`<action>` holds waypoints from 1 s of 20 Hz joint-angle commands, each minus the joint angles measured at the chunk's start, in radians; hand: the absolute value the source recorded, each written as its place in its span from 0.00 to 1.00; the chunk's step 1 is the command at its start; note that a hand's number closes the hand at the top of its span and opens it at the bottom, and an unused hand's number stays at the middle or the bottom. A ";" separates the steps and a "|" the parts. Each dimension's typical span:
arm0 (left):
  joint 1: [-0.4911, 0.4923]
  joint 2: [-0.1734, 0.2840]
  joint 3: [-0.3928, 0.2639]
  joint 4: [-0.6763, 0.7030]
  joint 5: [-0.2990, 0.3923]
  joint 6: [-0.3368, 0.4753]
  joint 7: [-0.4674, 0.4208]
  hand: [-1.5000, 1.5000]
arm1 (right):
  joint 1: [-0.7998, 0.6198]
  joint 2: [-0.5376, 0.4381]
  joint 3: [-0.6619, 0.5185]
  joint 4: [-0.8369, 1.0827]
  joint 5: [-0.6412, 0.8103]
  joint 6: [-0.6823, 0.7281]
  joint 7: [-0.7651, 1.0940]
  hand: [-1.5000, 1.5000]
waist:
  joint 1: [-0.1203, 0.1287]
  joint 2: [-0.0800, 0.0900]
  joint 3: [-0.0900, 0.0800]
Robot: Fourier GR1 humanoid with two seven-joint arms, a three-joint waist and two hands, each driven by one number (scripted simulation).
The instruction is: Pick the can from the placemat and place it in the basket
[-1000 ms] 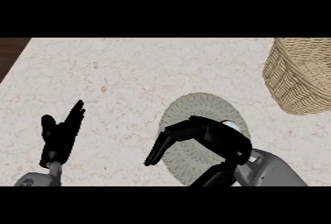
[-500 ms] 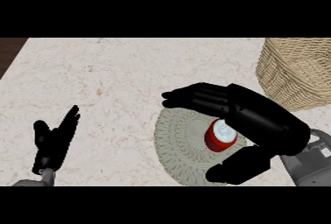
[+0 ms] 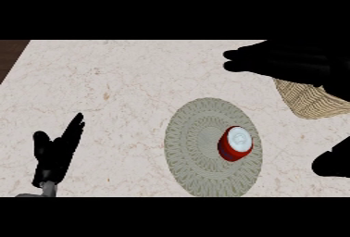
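A red can (image 3: 235, 143) with a silvery top stands upright on the round grey-green woven placemat (image 3: 198, 152), right of the mat's middle. Nothing touches it. My right hand (image 3: 287, 60) looms large at the upper right, fingers stretched out to the left and open, covering most of the wicker basket (image 3: 309, 101). Its thumb (image 3: 334, 162) shows as a dark shape at the right edge, right of the can. Only a lower corner of the basket is visible. My left hand (image 3: 58, 155) rests open at the lower left, fingers up, far from the mat.
The pale marble counter (image 3: 123, 83) spreads around the mat. A dark strip beyond the counter's edge (image 3: 10, 53) shows at the upper left.
My right hand has risen and swung toward the upper right, off the placemat and over the basket. The can now stands fully in view. The left hand has hardly moved.
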 commanded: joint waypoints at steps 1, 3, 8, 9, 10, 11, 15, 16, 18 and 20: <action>0.052 -0.010 -0.019 0.072 0.010 -0.014 0.057 0.50 | -0.091 -0.122 -0.022 0.086 -0.095 0.209 0.016 0.00 | 0.013 0.017 -0.012; 0.060 -0.018 -0.024 0.091 0.000 -0.015 0.045 0.50 | -0.074 -0.177 -0.031 0.079 -0.126 0.286 0.001 0.00 | -0.002 0.016 -0.010; 0.088 -0.001 -0.014 0.072 0.008 -0.039 0.047 0.50 | -0.109 -0.212 -0.033 0.100 -0.138 0.382 0.001 0.00 | 0.009 0.015 -0.009; 0.097 -0.029 -0.048 0.030 -0.016 -0.006 0.066 0.50 | -0.124 -0.202 -0.034 0.129 -0.106 0.392 -0.016 0.00 | 0.022 0.018 -0.008; 0.067 0.005 -0.018 0.036 -0.001 -0.027 0.094 0.50 | -0.128 -0.188 -0.036 0.137 -0.114 0.384 -0.012 0.00 | 0.019 0.017 -0.008; 0.074 0.012 0.004 0.050 0.018 -0.050 0.069 0.50 | -0.105 -0.199 -0.035 0.102 -0.135 0.382 0.001 0.00 | 0.009 0.014 -0.009; 0.093 -0.041 -0.040 0.031 -0.031 0.005 0.071 0.50 | -0.049 -0.141 -0.021 0.108 -0.077 0.357 -0.033 0.00 | 0.014 0.018 -0.007; 0.082 -0.041 -0.011 0.085 -0.007 -0.019 0.042 0.50 | -0.066 -0.126 -0.012 0.085 -0.112 0.322 0.015 0.00 | 0.006 0.016 -0.009; 0.056 -0.075 -0.029 0.097 -0.033 0.006 0.028 0.50 | -0.013 -0.126 -0.038 0.110 -0.055 0.346 -0.050 0.00 | 0.005 0.021 -0.007; 0.057 -0.038 -0.024 0.010 -0.028 0.007 0.116 0.50 | 0.037 -0.087 -0.016 0.057 -0.048 0.304 -0.022 0.00 | 0.006 0.016 -0.006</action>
